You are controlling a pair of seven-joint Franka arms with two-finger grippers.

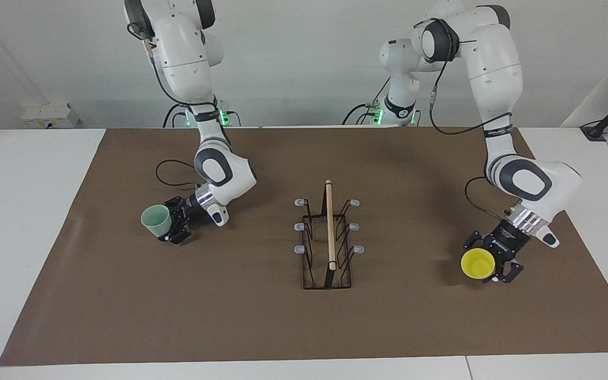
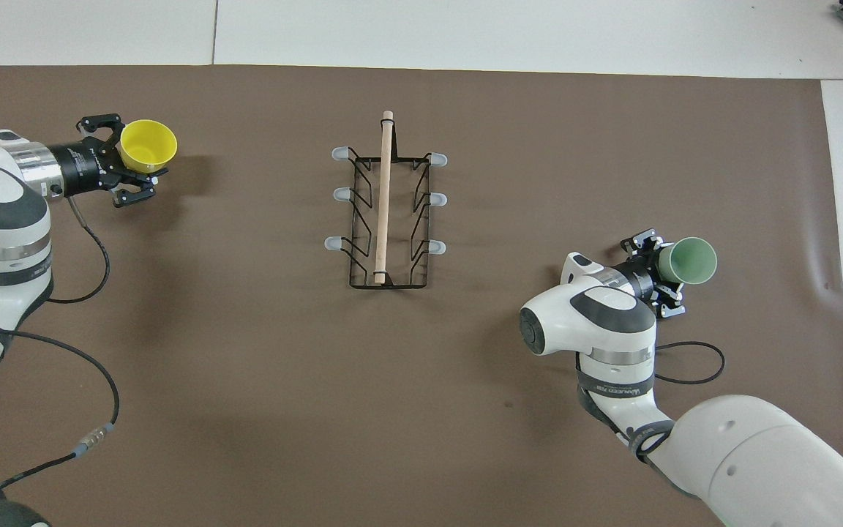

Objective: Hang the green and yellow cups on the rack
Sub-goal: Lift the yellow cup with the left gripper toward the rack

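Facing view: left pincer (image 1: 486, 266) is clamped on the yellow cup (image 1: 477, 264), right pincer (image 1: 173, 226) closing on the green cup (image 1: 155, 221), yellow tipped mouth-outward, green upright, well apart from the rack (image 1: 328, 237), ready for prongs.

Brown mat (image 1: 262, 316) on white table (image 1: 24, 221), plain pale wall (image 1: 304, 58) above.

Left gripper (image 1: 486, 264) clamped low, right gripper (image 1: 169, 226) closing low, wrists tilted sideways
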